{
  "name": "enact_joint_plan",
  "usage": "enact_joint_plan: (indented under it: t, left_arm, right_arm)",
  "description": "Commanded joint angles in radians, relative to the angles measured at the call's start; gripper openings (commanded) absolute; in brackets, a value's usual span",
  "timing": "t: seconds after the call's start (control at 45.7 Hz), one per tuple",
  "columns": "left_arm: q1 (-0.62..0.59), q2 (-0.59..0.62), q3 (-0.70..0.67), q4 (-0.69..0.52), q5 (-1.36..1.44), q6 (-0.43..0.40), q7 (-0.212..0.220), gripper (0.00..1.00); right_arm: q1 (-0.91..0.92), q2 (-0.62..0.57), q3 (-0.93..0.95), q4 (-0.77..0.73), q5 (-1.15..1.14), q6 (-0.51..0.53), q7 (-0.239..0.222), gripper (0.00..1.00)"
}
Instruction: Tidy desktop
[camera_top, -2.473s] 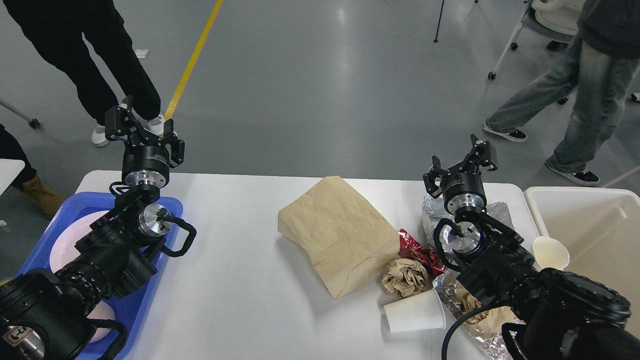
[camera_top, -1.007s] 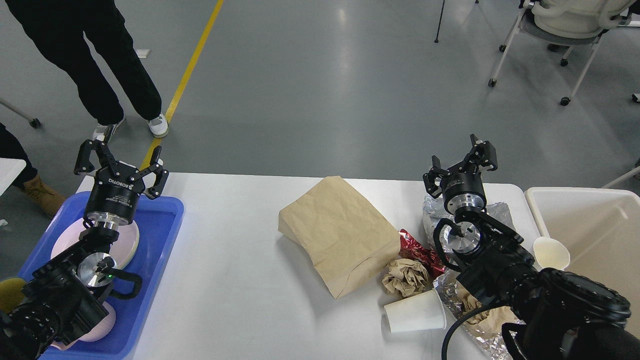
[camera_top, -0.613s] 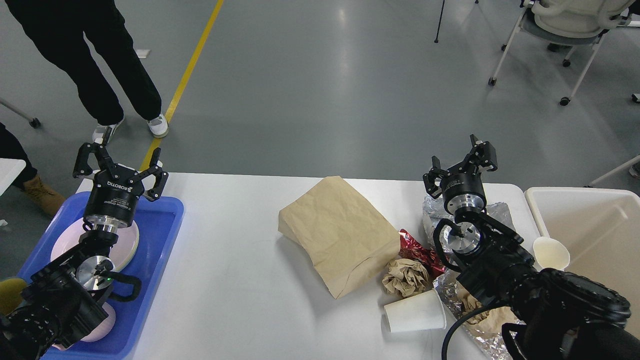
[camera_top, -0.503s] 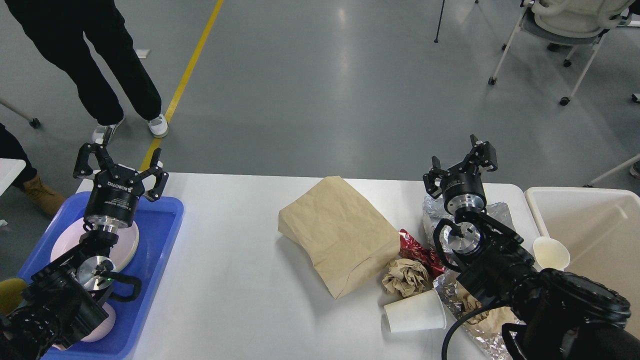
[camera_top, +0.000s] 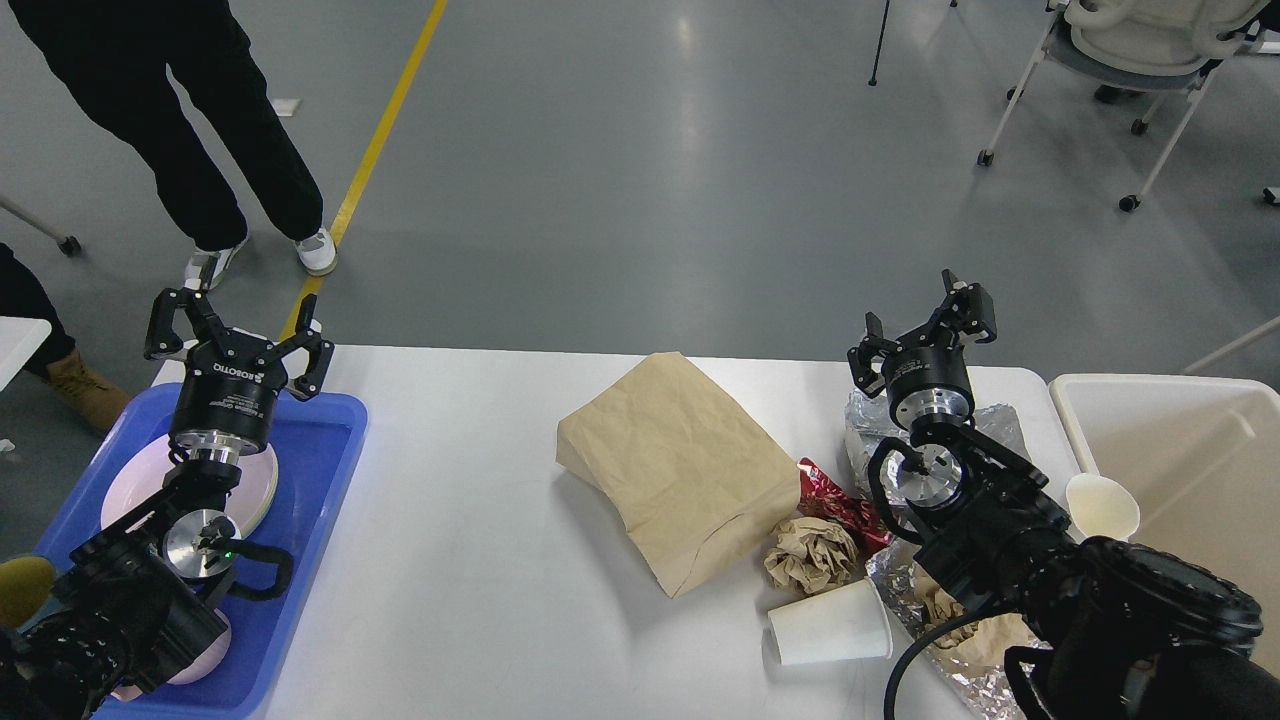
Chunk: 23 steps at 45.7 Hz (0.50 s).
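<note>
The white desktop (camera_top: 480, 560) carries litter on its right half: a brown paper bag (camera_top: 675, 465), a crumpled brown paper ball (camera_top: 810, 553), a red wrapper (camera_top: 835, 500), a tipped white paper cup (camera_top: 830, 625) and crumpled foil (camera_top: 870, 425). My left gripper (camera_top: 235, 330) is open and empty, raised above the far end of the blue tray (camera_top: 320, 470). My right gripper (camera_top: 925, 320) is open and empty, raised above the foil near the far right edge.
The blue tray holds pale pink plates (camera_top: 130, 480). A cream bin (camera_top: 1190, 480) stands at the table's right end, with a small cream paper cup (camera_top: 1100, 505) beside it. A person's legs (camera_top: 180, 120) stand beyond the far left corner. An office chair (camera_top: 1120, 50) is far right.
My left arm swung left and drew back from the tray's far right corner to over the plates, its gripper still open. The walking person at right has left. The right arm has not moved.
</note>
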Motion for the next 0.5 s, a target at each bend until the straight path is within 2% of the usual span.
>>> enact_joint_plan:
  t: [0.0,0.131,0.197,0.306,0.481]
  left_arm:
    - [0.0,-0.011,-0.075,-0.001,-0.034,0.063,-0.002,0.97]
    - [-0.003,-0.029,-0.106,0.0,-0.034,0.126,-0.005,0.97]
    - [-0.009,-0.04,-0.107,0.0,-0.035,0.152,-0.023,0.97]
    - [-0.011,-0.051,-0.107,0.0,-0.034,0.155,-0.054,0.97]
    - [-0.003,-0.052,-0.106,-0.006,-0.034,0.137,-0.057,0.97]
  right_arm:
    - [0.0,0.0,0.0,0.0,0.0,-0.001,0.0,1.0]
    - [0.003,0.003,-0.002,-0.003,0.0,-0.004,0.0,1.0]
    - [0.002,0.002,-0.002,-0.003,0.0,-0.003,0.0,1.0]
    - [0.002,0.002,-0.002,-0.002,0.0,-0.003,0.0,1.0]
    - [0.002,0.002,-0.002,-0.002,0.0,-0.003,0.0,1.0]
